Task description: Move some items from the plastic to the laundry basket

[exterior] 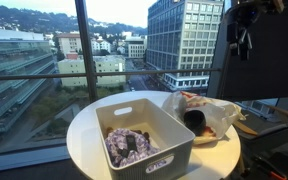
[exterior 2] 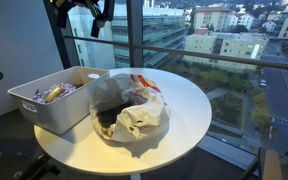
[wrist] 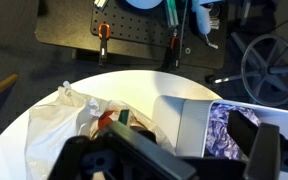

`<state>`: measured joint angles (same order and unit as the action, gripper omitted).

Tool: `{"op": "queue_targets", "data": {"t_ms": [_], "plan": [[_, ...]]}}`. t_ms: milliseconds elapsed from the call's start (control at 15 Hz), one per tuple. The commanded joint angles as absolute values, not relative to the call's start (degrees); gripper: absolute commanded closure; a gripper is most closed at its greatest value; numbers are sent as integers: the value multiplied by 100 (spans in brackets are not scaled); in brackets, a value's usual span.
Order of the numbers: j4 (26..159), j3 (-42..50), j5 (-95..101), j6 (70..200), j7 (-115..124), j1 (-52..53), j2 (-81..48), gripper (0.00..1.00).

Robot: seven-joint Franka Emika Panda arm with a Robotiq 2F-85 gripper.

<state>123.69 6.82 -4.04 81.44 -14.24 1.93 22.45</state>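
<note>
A crumpled white plastic bag (exterior: pixel 216 108) (exterior 2: pixel 144 118) (wrist: pixel 54 122) lies on the round white table (exterior: pixel 84 140) (exterior 2: pixel 189 110) and holds a dark item (exterior: pixel 196 121) and something red and green (wrist: pixel 112 120). Next to it stands the white laundry basket (exterior: pixel 109 108) (exterior 2: pixel 44 112) (wrist: pixel 179 120) with a purple patterned cloth (exterior: pixel 131 146) (wrist: pixel 224 125) inside. My gripper (exterior: pixel 242 40) (exterior 2: pixel 99 22) (wrist: pixel 184 152) hangs high above the table, over the edge between bag and basket. Its fingers are wide apart and empty.
Large windows with a metal rail (exterior: pixel 44 76) stand right behind the table. In the wrist view a black perforated board with tools (wrist: pixel 134 30) and a wheel (wrist: pixel 274 65) are visible beyond the table's edge.
</note>
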Motion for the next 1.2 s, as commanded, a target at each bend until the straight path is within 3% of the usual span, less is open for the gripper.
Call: {"op": "queue_targets", "data": {"t_ms": [0,400,1133], "plan": [[12358,605,-426,8131,-1450,100,2236,0],[12416,614,-368,8186,-1406,66,2230,0],[15227,342,-588,11217,1234,-648,3055,0]]}}
